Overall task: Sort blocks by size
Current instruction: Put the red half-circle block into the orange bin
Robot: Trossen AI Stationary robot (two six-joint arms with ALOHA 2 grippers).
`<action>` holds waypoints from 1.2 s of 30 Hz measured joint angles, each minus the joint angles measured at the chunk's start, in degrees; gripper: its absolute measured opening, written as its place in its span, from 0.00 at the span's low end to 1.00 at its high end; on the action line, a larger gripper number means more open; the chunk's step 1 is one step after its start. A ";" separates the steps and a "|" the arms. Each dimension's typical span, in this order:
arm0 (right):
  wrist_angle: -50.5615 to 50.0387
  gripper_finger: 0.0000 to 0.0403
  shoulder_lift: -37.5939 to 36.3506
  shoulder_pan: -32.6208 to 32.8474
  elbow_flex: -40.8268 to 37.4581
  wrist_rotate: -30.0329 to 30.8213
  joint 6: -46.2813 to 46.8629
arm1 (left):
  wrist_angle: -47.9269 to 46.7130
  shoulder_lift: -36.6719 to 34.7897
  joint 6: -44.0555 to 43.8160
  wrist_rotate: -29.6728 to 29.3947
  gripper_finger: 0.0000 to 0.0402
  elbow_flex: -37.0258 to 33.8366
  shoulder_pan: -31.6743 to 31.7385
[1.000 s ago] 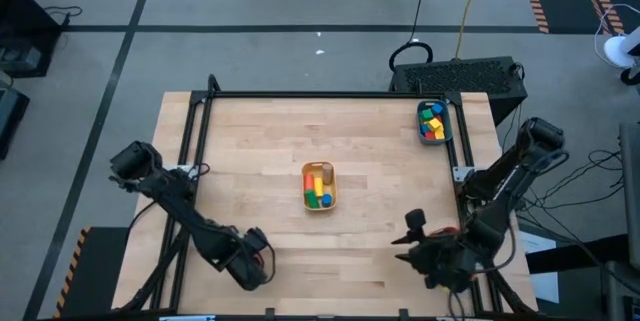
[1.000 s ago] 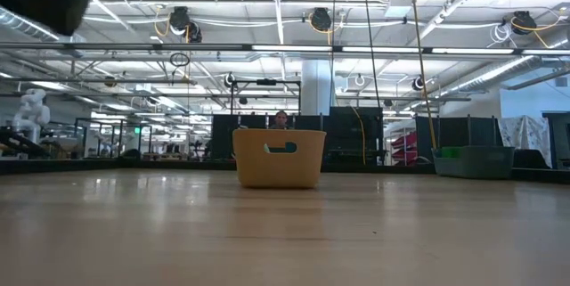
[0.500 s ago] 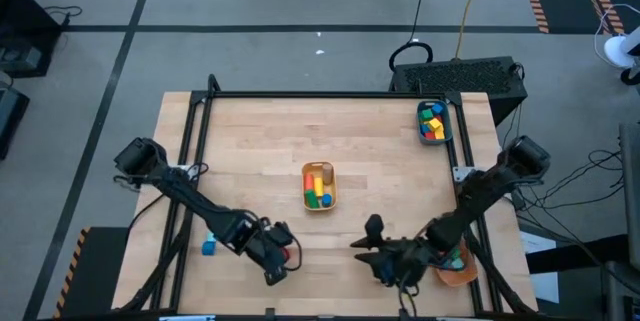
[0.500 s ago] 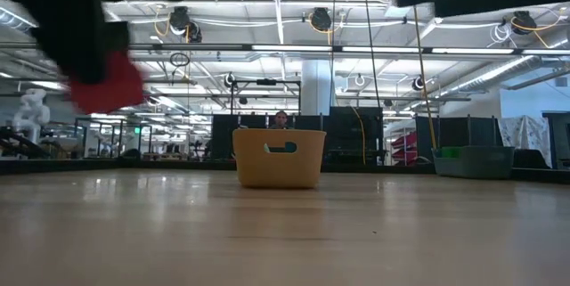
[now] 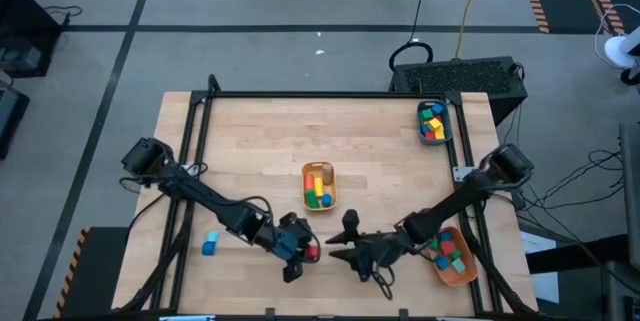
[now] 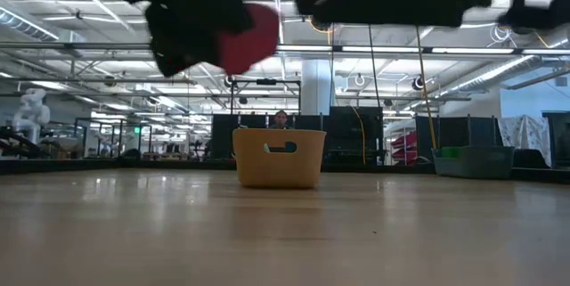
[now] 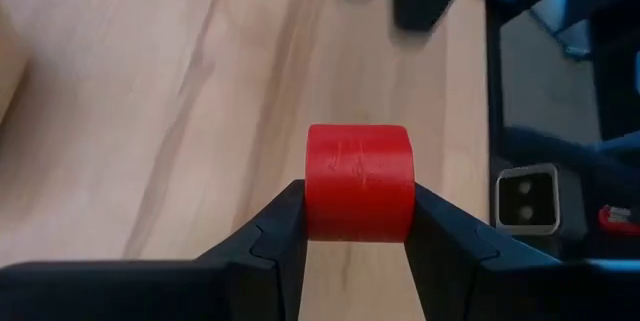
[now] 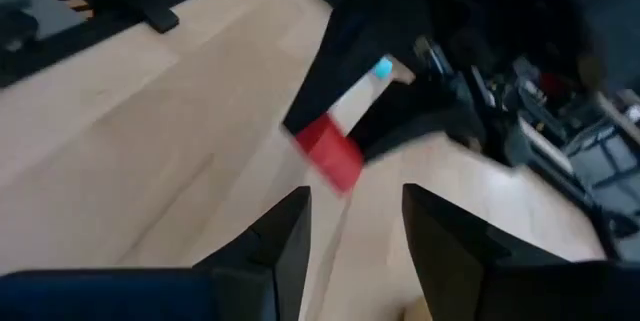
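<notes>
Red cylinder block (image 7: 359,181) sits clamped between the left gripper (image 5: 297,250) jaws. Right gripper (image 5: 352,251), fingers parted and empty, faces it just beside.

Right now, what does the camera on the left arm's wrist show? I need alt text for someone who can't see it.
A red block is clamped between the left gripper's two dark fingers, held above a light wooden table. Dark blurred equipment shows beyond the block, near the table's edge.
</notes>
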 joint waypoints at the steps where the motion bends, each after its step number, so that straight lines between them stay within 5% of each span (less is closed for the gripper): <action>1: 1.69 0.36 0.86 -0.38 0.00 -0.54 -1.46 | 1.48 0.63 0.31 0.30 0.34 0.00 0.31; 9: 3.68 0.36 4.52 -1.01 -0.01 -7.32 -11.36 | 3.82 3.23 2.67 3.45 0.34 0.00 1.63; 20: 6.32 0.36 6.83 -2.77 0.02 -7.21 -15.95 | 10.82 5.89 4.21 9.59 0.34 0.00 3.59; 36: 7.36 0.36 7.47 -3.00 0.04 -10.15 -18.39 | 14.54 6.84 4.43 11.24 0.34 -0.04 6.26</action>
